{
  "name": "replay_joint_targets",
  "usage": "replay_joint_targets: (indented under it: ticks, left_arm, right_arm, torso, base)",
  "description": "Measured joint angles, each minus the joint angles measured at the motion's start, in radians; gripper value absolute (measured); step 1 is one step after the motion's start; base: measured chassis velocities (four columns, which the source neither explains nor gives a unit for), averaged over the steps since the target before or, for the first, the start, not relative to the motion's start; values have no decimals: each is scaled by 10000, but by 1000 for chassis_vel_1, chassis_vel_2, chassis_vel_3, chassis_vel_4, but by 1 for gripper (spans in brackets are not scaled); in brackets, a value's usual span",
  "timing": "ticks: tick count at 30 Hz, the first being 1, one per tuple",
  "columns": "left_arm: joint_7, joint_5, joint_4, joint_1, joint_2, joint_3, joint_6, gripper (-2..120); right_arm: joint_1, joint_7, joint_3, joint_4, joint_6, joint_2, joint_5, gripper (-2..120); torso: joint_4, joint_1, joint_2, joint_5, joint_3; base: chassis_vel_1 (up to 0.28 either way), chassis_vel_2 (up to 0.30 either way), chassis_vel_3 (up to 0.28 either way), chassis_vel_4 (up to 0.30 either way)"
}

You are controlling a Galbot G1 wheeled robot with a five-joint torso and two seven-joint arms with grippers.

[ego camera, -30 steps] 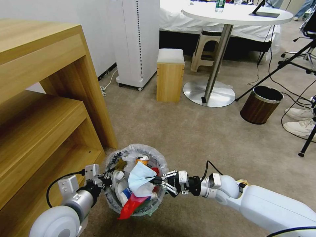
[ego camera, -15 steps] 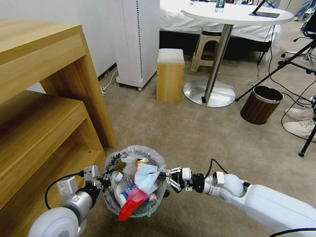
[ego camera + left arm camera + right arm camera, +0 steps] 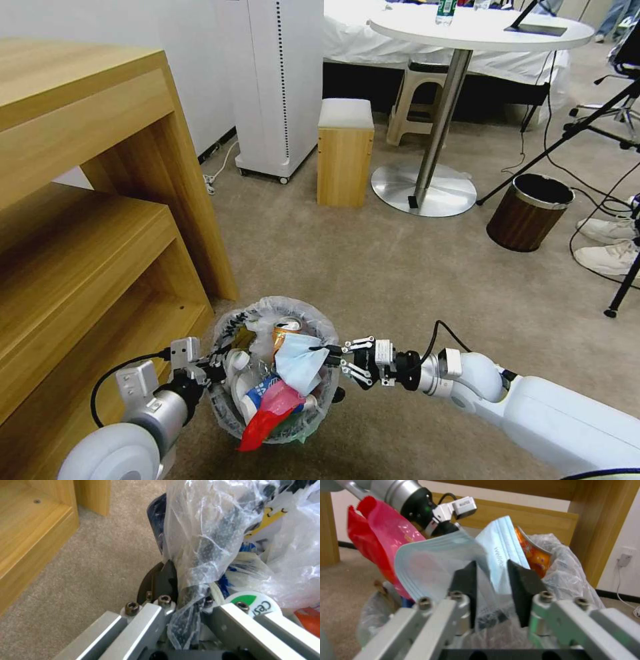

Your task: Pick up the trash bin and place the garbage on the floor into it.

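Note:
The trash bin (image 3: pixel 267 312), lined with a crinkly plastic bag, hangs low over the beige floor (image 3: pixel 373 267), full of garbage. My left gripper (image 3: pixel 212 363) is shut on its rim; the left wrist view shows the fingers (image 3: pixel 163 580) pinching the bagged rim (image 3: pixel 206 530). A light blue face mask (image 3: pixel 297 357) lies on top, beside a crushed orange can (image 3: pixel 287 328) and a red wrapper (image 3: pixel 263 417). My right gripper (image 3: pixel 333 360) is at the bin's right edge, open. In the right wrist view its fingers (image 3: pixel 523 580) stand apart, with the mask (image 3: pixel 430 560) loose in front of them.
A wooden shelf unit (image 3: pixel 87 200) stands close on the left. Farther off are a small wooden stool (image 3: pixel 345 153), a round table's metal base (image 3: pixel 423 190), a brown bin (image 3: pixel 529 212), tripod legs, cables and a person's white shoes (image 3: pixel 610 243). Open carpet lies ahead.
My right gripper let go of the face mask and drew back to the right, leaving the mask in the bin. The left gripper kept its hold on the rim.

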Motion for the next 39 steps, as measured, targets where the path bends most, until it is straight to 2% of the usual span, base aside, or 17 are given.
replay_joint_targets:
  ticks: [1,3,4,6,7,10,11,18,27,32,39]
  left_arm:
    - [0,0,0,0,0,0,0,0]
    - [-39,-99,76,-21,68,-49,-3,0]
    - [-39,-99,76,-21,68,-49,-3,0]
    - [-84,-209,153,-87,121,-51,-6,0]
    - [-84,-209,153,-87,121,-51,-6,0]
    - [-182,-356,271,-217,204,-6,-8,0]
    - [-182,-356,271,-217,204,-6,-8,0]
    - [-222,-356,315,-252,189,165,-11,0]
    - [-161,-204,94,52,201,165,-11,0]
    - [-68,-35,-112,293,254,147,-8,0]
    - [-52,-39,-235,300,310,188,-3,0]
  right_arm:
    - [0,0,0,0,0,0,0,30]
    - [-69,17,67,127,-9,-85,-26,39]
    - [-69,17,67,127,-9,-85,-26,39]
    - [-147,10,138,192,-8,-158,-57,48]
    - [-147,10,138,192,-8,-158,-57,48]
    - [-413,-76,436,349,14,-344,-63,66]
    - [-413,-76,436,349,14,-344,-63,66]
    - [-862,-156,911,258,138,-455,-73,93]
    - [-1005,-130,1216,92,214,-274,-54,92]
    - [-913,119,1478,37,145,-108,127,85]
    - [-561,498,1313,-15,-62,-110,187,83]
  torso:
    - [0,0,0,0,0]
    - [0,0,0,1,0]
    - [0,0,0,1,0]
    - [0,0,0,-1,0]
    - [0,0,0,-1,0]
    - [0,0,0,1,0]
    - [0,0,0,1,0]
    - [-1,0,0,0,0]
    - [0,0,0,0,0]
    - [1,0,0,1,0]
    - [1,0,0,-1,0]
  base:
    - [0,0,0,0]
    - [0,0,0,0]
    - [0,0,0,0]
    - [0,0,0,0]
    - [0,0,0,0]
    - [0,0,0,0]
    - [0,0,0,0]
    - [0,0,0,0]
    - [0,0,0,0]
    - [0,0,0,0]
    - [0,0,0,0]
